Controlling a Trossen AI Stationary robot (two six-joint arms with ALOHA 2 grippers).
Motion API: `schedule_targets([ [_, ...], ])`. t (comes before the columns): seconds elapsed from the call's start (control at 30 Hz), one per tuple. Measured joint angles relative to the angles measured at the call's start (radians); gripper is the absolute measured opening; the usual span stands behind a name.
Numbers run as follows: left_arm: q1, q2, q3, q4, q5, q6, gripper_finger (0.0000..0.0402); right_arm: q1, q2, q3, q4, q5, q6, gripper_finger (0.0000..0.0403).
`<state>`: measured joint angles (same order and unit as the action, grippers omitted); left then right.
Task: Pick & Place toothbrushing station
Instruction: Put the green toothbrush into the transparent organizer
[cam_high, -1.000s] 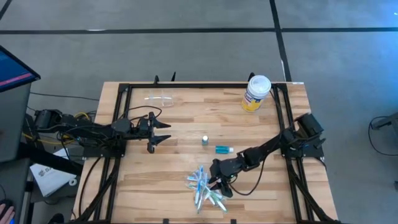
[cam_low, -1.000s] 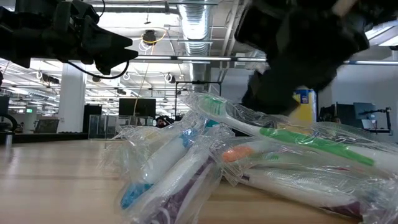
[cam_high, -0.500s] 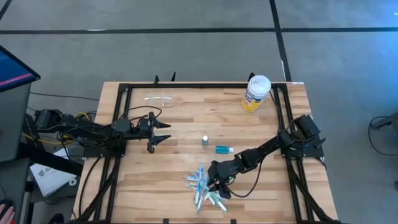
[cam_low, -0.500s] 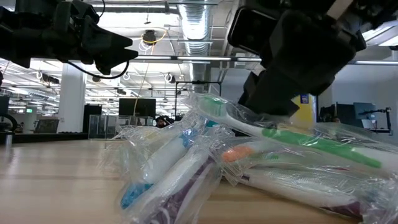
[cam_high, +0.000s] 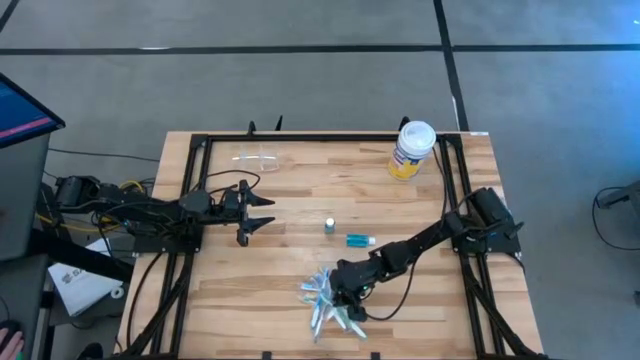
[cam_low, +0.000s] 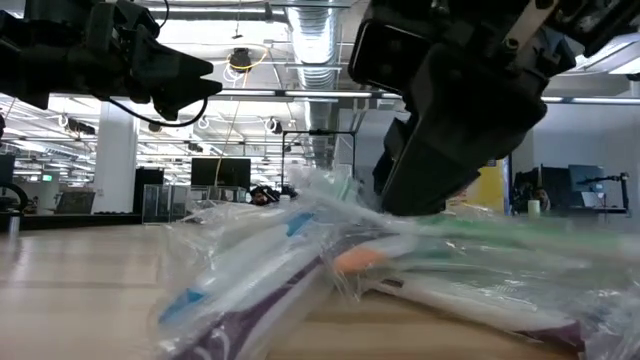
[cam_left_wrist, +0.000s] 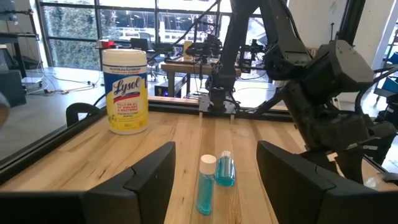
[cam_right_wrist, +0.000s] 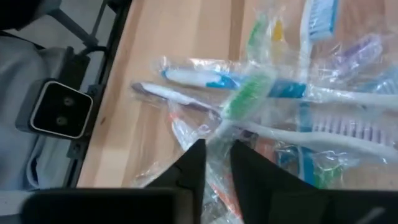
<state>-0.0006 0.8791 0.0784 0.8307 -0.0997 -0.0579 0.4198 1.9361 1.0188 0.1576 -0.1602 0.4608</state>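
Note:
A bunch of slim toothbrushes in clear wrappers (cam_high: 325, 305) lies on the wooden table near its front edge, also in the low view (cam_low: 300, 280). My right gripper (cam_high: 338, 295) reaches into the bunch from the right and is shut on a wrapper. The teal tube (cam_high: 360, 239) and the tiny bottle (cam_high: 329, 225) lie at mid-table. The clear cup (cam_high: 258, 156) sits at the far left. My left gripper (cam_high: 262, 212) hovers open left of the bottle, touching nothing. My right gripper pinches the clear wrapper (cam_right_wrist: 219, 149) around a white-handled, green-bristled toothbrush (cam_right_wrist: 242, 96) between its two fingers (cam_right_wrist: 191, 163). It comes slanting down from the table's right side. The toothbrush rests on the bunch on the table; the brush handle in the hold is hidden by the crinkled wrap.
A white-lidded jar with a yellow label (cam_high: 412, 150) stands at the far right. Black frame rails (cam_high: 190, 200) run along both table sides. In the left wrist view the tube (cam_left_wrist: 225, 169) and bottle (cam_left_wrist: 205, 182) lie ahead, with my right arm (cam_left_wrist: 329, 93) beyond.
My right gripper has moved down into the toothbrush bunch, and has shut on a wrapper. The bunch has shifted and pressed flatter, its near ends sliding leftward in the low view.

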Motion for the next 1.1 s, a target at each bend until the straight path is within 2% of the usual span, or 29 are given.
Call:
schedule_targets([
  [0.1, 0.000, 0.000, 0.000, 0.000, 0.000, 0.000, 0.0218, 0.002, -0.006, 0.011, 0.006, 0.000, -0.020, 0.0009],
  [0.33, 0.000, 0.000, 0.000, 0.000, 0.000, 0.000, 0.0218, 0.006, -0.006, 0.031, -0.008, 0.001, -0.045, 0.0002],
  [0.63, 0.000, 0.000, 0.000, 0.000, 0.000, 0.000, 0.0218, 0.005, -0.017, 0.123, -0.130, 0.012, -0.160, 0.0000],
  [0.77, 0.000, 0.000, 0.000, 0.000, 0.000, 0.000, 0.0218, 0.005, -0.050, 0.166, -0.208, 0.074, -0.214, 0.0000],
  [1.1, 0.000, -0.001, 0.000, 0.015, 0.000, 0.000, 0.0218, -0.028, -0.118, 0.225, -0.225, 0.219, -0.341, 0.0000],
])
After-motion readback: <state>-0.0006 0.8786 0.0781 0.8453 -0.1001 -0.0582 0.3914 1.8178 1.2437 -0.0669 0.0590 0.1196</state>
